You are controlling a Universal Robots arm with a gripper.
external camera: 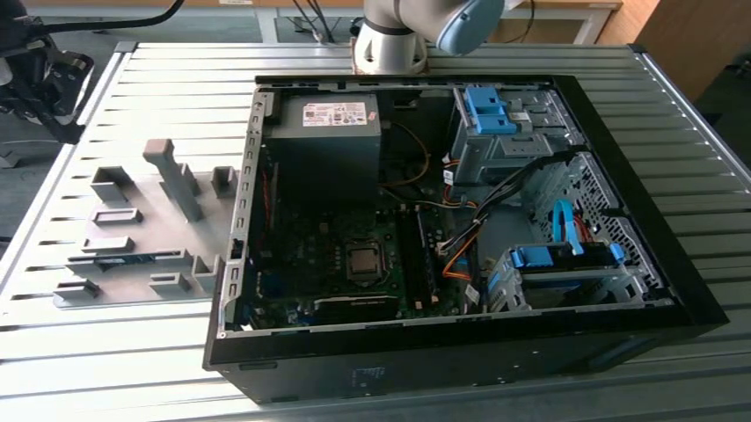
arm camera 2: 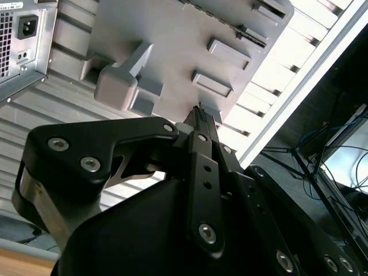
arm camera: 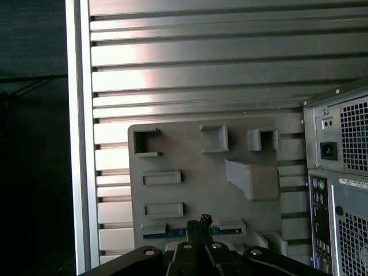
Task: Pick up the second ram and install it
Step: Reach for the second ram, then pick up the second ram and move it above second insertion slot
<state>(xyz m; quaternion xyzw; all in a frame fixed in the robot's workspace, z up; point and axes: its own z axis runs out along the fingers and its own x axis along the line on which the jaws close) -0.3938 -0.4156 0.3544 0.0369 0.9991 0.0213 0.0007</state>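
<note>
In the exterior view, an open computer case (external camera: 446, 374) is shown lying on its side on a ribbed metal table (external camera: 176, 70). Inside the case, a grey power supply (external camera: 329, 141), a dark motherboard (external camera: 317, 255) and two light-blue drive brackets (external camera: 487, 110) are seen. A grey fixture plate (external camera: 141, 220) with raised holders is laid on the table at the exterior view's left, just beside the case. The second ram (external camera: 127, 258), a thin blue strip, is seated on edge in a slot of this plate, on the side of the plate nearer the camera. The base of the robot arm (external camera: 405, 31) is mounted at the table's far edge.

In the first wrist view, the fixture plate (arm camera: 190, 155) is looked down on from above, with the rear of the case (arm camera: 345, 172) beside it. The second ram (arm camera: 172, 233) is seen in its slot, untouched. The gripper (arm camera: 199, 220) is held above the plate, in line with the middle of the ram. Its tips are drawn together, and nothing is gripped between them.

In the second wrist view, the black gripper (arm camera 2: 198, 115) is shown from behind, its linkages converging to a single narrow point. It is poised over the fixture plate (arm camera 2: 167, 63), apart from it. A corner of the case (arm camera 2: 23, 40) and the table (arm camera 2: 69, 115) are seen past it.
</note>
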